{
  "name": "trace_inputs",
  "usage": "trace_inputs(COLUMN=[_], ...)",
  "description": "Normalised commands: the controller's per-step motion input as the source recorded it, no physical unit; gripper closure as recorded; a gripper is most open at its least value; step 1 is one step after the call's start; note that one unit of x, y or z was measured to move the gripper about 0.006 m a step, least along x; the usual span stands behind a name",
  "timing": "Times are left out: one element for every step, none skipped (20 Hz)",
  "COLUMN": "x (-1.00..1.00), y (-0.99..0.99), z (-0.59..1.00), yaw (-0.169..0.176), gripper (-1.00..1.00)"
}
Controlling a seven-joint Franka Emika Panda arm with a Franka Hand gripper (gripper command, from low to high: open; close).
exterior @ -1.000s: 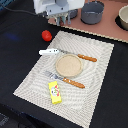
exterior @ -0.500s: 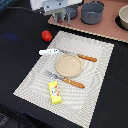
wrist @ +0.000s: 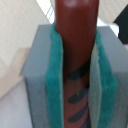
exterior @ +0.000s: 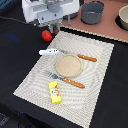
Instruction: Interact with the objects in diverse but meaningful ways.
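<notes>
dark brown stick (wrist: pixel 75 55) clamped between the teal-padded jaws of the gripper (exterior: pixel 56 22), held aloft near the mat's far edge. red ball (exterior: pixel 46 35) lies just off the mat (exterior: pixel 97 75); white piece (exterior: pixel 48 51) and yellow packet (exterior: pixel 55 92) lie on it, seemingly untouched. judged: one object lifted, placement and the others left. packet's red print unreadable.

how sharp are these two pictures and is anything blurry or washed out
Exterior view: low in detail and soft, though the yellow rectangular packet with red print and the round tan plate read clearly; the white gripper body is bright, nearly washed out. Wrist view: very close and blurred; the dark brown stick between teal-padded grey fingers fills the frame.
</notes>
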Motion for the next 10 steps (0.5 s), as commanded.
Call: trace_inputs(x=[0.35,0.33,0.31,0.33,0.33,0.31,0.34,0.37,0.49,0.58], y=[-1.00,-1.00,-1.00,-1.00,-1.00,-1.00,-1.00,-1.00,-0.93,-0.84], z=[0.00,0.00,0.00,0.00,0.00,0.00,0.00,0.00,0.00,0.00], yaw=[0.000,0.000,0.000,0.000,0.000,0.000,0.000,0.000,0.000,0.000], gripper=[1.00,1.00,1.00,1.00,1.00,1.00,1.00,1.00,1.00,1.00])
